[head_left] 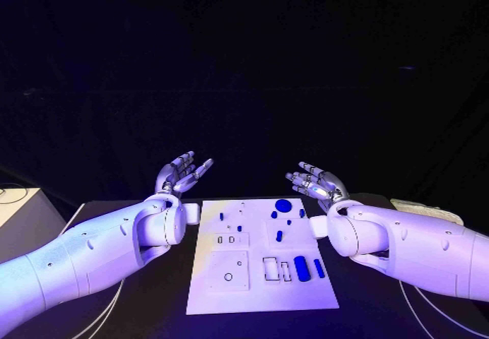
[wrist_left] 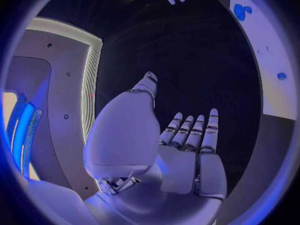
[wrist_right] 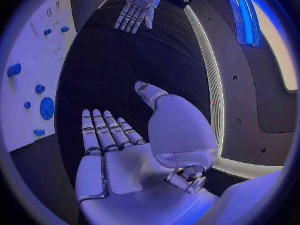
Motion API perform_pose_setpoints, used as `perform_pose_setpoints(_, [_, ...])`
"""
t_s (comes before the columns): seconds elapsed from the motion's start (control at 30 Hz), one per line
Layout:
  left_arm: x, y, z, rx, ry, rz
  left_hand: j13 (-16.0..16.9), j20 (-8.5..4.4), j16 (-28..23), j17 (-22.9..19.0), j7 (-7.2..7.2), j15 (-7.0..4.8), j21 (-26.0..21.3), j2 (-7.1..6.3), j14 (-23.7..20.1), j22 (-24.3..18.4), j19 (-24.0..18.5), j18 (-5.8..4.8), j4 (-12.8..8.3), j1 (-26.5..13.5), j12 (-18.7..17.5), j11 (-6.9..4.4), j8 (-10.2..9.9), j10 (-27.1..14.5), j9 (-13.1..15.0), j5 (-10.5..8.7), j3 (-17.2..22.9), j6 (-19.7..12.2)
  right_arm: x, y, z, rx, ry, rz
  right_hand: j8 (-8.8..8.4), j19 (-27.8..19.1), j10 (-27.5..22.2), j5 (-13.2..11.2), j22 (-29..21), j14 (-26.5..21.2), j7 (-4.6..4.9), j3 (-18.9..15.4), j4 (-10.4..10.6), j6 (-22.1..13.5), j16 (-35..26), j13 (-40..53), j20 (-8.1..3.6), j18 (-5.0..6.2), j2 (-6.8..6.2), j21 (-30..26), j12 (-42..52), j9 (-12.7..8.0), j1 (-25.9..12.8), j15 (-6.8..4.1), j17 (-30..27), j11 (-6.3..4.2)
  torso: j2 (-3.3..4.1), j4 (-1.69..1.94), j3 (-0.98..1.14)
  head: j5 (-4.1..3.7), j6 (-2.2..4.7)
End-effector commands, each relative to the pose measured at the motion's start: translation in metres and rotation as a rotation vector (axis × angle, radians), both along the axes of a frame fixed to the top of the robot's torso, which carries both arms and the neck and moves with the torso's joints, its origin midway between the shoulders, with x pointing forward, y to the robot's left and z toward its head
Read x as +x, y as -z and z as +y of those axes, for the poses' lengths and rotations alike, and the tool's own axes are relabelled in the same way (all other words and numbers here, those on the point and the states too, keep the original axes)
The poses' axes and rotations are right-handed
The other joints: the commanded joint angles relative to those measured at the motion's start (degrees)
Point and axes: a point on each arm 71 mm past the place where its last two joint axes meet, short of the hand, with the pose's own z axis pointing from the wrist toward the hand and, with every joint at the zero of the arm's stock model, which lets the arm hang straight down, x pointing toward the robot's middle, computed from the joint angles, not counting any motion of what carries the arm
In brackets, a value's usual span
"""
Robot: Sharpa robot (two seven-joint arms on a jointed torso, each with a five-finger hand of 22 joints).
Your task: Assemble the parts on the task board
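- My left hand [head_left: 181, 173] has its fingers [wrist_left: 194, 132] apart and nearly straight, palm empty; it hangs past the far left corner of the task board [head_left: 219, 296], touching nothing.
- My right hand [head_left: 318, 183] mirrors it past the far right corner: fingers [wrist_right: 106, 130] spread, nothing in them, clear of the board.
- The board lies flat on the black table [head_left: 367, 311] between my two arms, its long axis running away from me, near end towards my body.
- On it I see the blue parts: a round disc [head_left: 283, 205] near the far edge, a few small pieces around and just below it, and two elongated parts near the right edge, a thick capsule-shaped one [head_left: 301, 266] with a thin bar [head_left: 319, 268] just beside it.
- Both long parts lie flat with their long axes parallel to the board's long side, pointing away from me.
- Outlined slots [head_left: 270, 268] sit just left of the capsule; I cannot tell whether any small part is seated or merely lying loose.
- My judgement: the task is at or near its start. Neither hand has a part, and the long pieces look unassembled, so picking, orienting and seating appear mostly left to do.
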Motion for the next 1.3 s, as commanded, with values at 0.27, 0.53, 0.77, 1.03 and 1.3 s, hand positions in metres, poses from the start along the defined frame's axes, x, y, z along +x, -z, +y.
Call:
perform_pose_setpoints(0.27, [0.004, -0.005, 0.01, -0.018, 0.156, -0.007, 0.6, 0.79, 1.6, 1.1, 5.69, 0.92, 1.7, 2.13, 5.8, 0.9, 5.1, 1.89, 0.5, 3.6, 1.3, 1.53, 2.1, 6.4, 1.5, 0.35, 2.1, 5.3, 0.02, -0.011, -0.016, -0.356, -0.201, -0.179, 5.61, 19.1, 21.3, -8.8, 2.0, 22.1, 7.32, 2.6, -2.9, 21.3, 4.0, 1.3, 0.33, 3.99, 0.24, 5.0, 2.0, 3.5, 9.6, -2.11, 2.6, -1.49, 0.69, -0.01, -0.13, 0.13, -1.0])
perform_pose_setpoints(0.53, [-0.009, -0.014, 0.011, 0.006, 0.238, -0.024, 2.8, -0.67, 11.2, 7.0, 5.61, -4.11, 10.6, 3.9, 33.7, 4.6, 26.5, 6.31, -1.1, 4.7, 7.8, -0.15, 9.8, 34.6, 6.7, 0.4, 3.9, 25.2, 0.03, -0.024, -0.018, -0.641, -0.255, -0.324, 10.39, 31.8, 37.2, -4.5, 4.0, 36.7, 4.47, 5.4, -4.1, 36.9, 9.2, 1.3, -3.02, 5.55, -3.21, 11.5, 3.2, 6.0, 11.6, -7.08, 4.7, -5.31, 2.19, 0.62, 0.01, -0.68, -1.25])
perform_pose_setpoints(0.77, [-0.025, -0.029, 0.01, 0.002, 0.288, -0.041, 2.0, -5.66, 19.1, 12.4, 3.37, -8.44, 19.0, 2.73, 45.6, 8.5, 36.4, 6.02, -1.5, 5.5, 7.4, -3.23, 10.9, 43.8, 6.8, 0.35, 6.8, 30.8, 0.036, -0.036, -0.012, -0.917, -0.35, -0.403, 10.67, 43.3, 46.4, -2.0, 15.1, 57.0, 1.51, 1.3, -6.1, 42.4, 19.0, 1.4, -10.66, 5.46, -3.76, 29.8, 1.5, 6.7, 12.0, -13.39, 12.0, -9.06, 4.29, 1.7, 0.0, -2.03, -0.74])
perform_pose_setpoints(1.03, [-0.044, -0.046, 0.008, -0.048, 0.316, -0.047, 1.8, -6.31, 21.1, 14.7, 3.21, -8.67, 22.6, 1.6, 44.9, 10.7, 36.7, 5.8, -1.8, 5.2, 5.1, -3.31, 9.9, 44.4, 6.4, 0.36, 8.5, 31.0, 0.04, -0.049, -0.003, -1.171, -0.425, -0.462, 8.89, 53.5, 47.0, -0.7, 42.5, 60.9, 0.84, 6.7, -4.5, 43.2, 56.4, 1.4, -11.38, 2.55, -7.05, 55.9, 1.4, 8.1, 8.5, -14.46, 41.3, -10.17, 6.29, 3.1, -0.09, -3.71, -0.47])
perform_pose_setpoints(1.3, [-0.051, -0.06, 0.008, -0.034, 0.345, -0.09, 1.9, -6.87, 25.6, 18.7, 3.07, -9.04, 28.9, 0.31, 44.5, 14.8, 36.2, 5.67, -2.2, 3.7, 2.9, -3.45, 8.9, 45.1, 6.2, 0.36, 9.7, 31.3, 0.041, -0.051, 0.008, -1.371, -0.462, -0.493, 8.18, 58.0, 44.5, 0.1, 57.9, 60.9, 0.35, 8.8, -3.4, 42.0, 70.3, 1.3, -10.88, 0.43, -9.23, 67.5, 1.2, 9.6, 7.3, -14.05, 55.6, -9.95, 8.06, 4.06, -0.19, -4.9, 0.0])
